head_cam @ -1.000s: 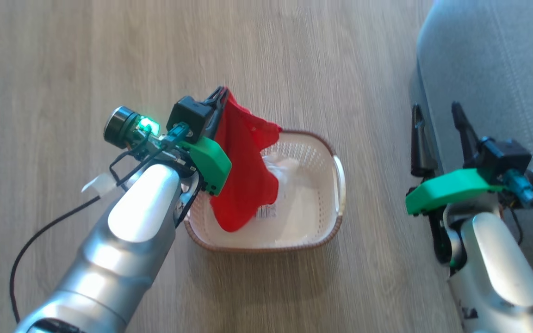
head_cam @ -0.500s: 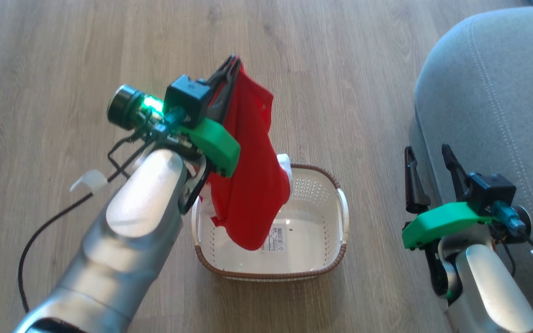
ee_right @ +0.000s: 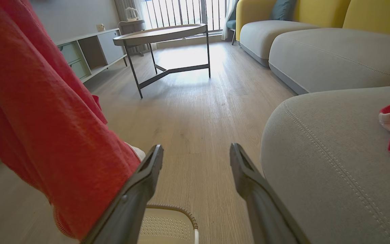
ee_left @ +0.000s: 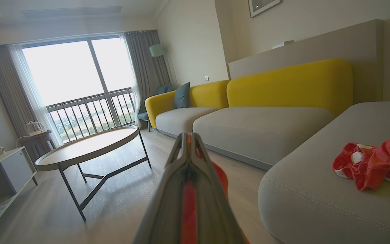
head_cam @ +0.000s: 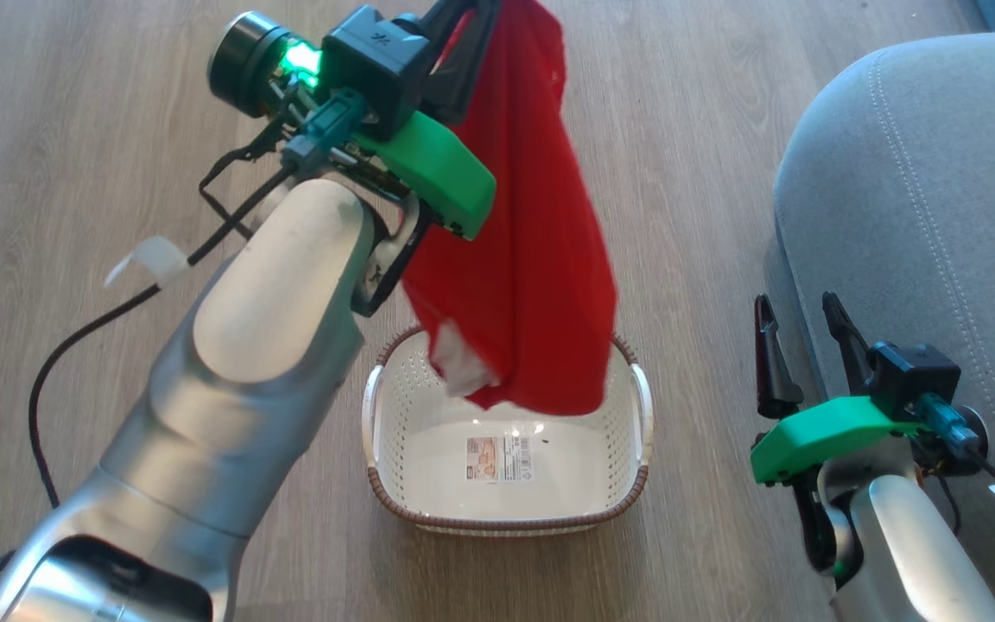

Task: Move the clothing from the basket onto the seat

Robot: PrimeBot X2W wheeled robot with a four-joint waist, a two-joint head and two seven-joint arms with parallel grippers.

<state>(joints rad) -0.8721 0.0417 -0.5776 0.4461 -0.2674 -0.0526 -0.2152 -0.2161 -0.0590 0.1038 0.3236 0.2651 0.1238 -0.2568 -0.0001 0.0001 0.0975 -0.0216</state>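
My left gripper (head_cam: pixel 470 10) is shut on a red piece of clothing (head_cam: pixel 532 250), which hangs down above the cream basket (head_cam: pixel 506 521) on the floor. A bit of white cloth (head_cam: pixel 463 364) shows at its lower edge. Inside the basket I see only the bottom label. In the left wrist view the left gripper (ee_left: pixel 189 136) pinches red fabric between closed fingers. My right gripper (head_cam: pixel 795 302) stands open and empty between the basket and the grey seat (head_cam: pixel 921 173). Another red garment (ee_left: pixel 374 162) lies on the seat (ee_left: pixel 317 203). The right wrist view shows the right gripper (ee_right: pixel 196 148) beside the hanging clothing (ee_right: pixel 46 135).
A round coffee table (ee_left: pixel 86 145) on dark legs stands further out on the wood floor. Yellow-backed sofa sections (ee_left: pixel 283 84) run along the wall. A low cabinet (ee_right: pixel 93 47) sits by the window. A black cable (head_cam: pixel 74 345) trails from my left arm.
My left arm has lifted the red clothing up out of the basket, higher in the picture. The head camera has shifted. The right gripper stays open beside the seat.
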